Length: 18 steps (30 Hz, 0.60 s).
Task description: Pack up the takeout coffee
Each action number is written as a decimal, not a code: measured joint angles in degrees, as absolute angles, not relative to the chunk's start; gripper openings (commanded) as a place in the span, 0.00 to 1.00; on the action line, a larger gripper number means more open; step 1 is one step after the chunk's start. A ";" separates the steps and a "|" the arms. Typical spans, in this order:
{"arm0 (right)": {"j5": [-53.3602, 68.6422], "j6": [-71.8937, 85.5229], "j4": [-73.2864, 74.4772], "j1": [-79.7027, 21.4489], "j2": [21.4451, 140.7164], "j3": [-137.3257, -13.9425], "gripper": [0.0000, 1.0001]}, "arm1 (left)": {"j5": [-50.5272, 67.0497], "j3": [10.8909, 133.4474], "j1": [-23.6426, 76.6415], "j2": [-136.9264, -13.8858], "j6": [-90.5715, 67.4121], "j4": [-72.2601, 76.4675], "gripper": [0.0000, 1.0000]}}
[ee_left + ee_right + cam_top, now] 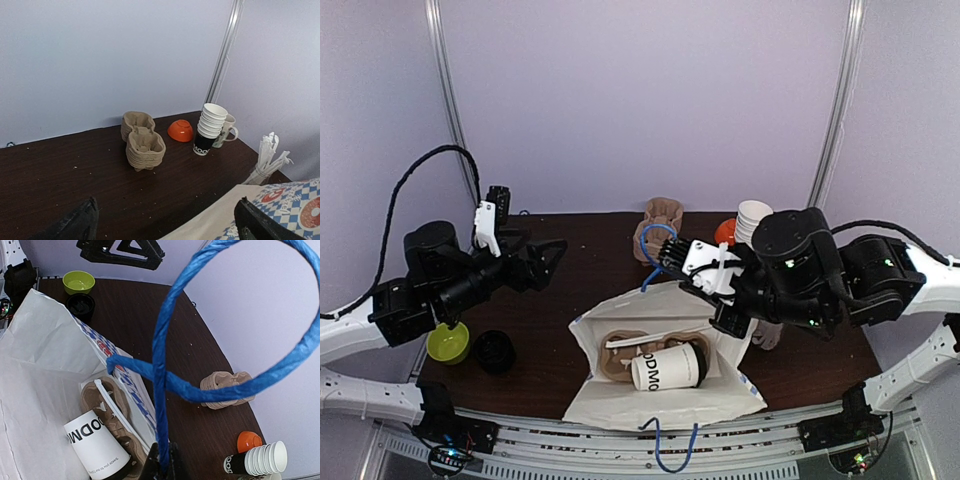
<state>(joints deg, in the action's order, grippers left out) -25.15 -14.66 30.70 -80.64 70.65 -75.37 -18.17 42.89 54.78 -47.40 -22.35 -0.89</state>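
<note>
Pinching the blue twisted-paper handle loop (160,365) of the white paper bag w/ blue-checked outside (620,405), right gripper (162,464) is clenched on it. Inside bag: white disposable cup w/ dark lid (665,368) lying on its side on brown moulded-pulp carrier tray (618,352). Left gripper (550,262) spread wide, empty, left of bag.

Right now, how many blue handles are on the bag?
2. One blue twisted-paper loop handle is pinched in the right gripper's shut jaws at the checked paper bag's far side. The second blue loop lies loose at its near side. None looks hidden.
</note>
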 measured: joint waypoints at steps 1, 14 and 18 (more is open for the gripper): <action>-25.69 -14.90 30.55 -80.64 70.65 -75.37 0.00 | -16.60 43.13 54.78 -46.96 -22.37 -1.80 0.98; -32.73 -18.79 28.12 -80.64 73.28 -75.85 0.00 | 5.17 49.30 55.27 -47.68 -25.02 -15.11 0.98; -34.44 -19.35 26.57 -80.64 74.46 -75.85 0.00 | 6.24 49.30 58.30 -47.81 -25.96 -18.11 0.98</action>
<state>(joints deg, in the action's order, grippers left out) -34.44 -19.35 26.57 -80.64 74.46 -75.85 6.24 49.30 58.30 -47.81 -25.96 -18.11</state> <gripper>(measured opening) 0.009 0.983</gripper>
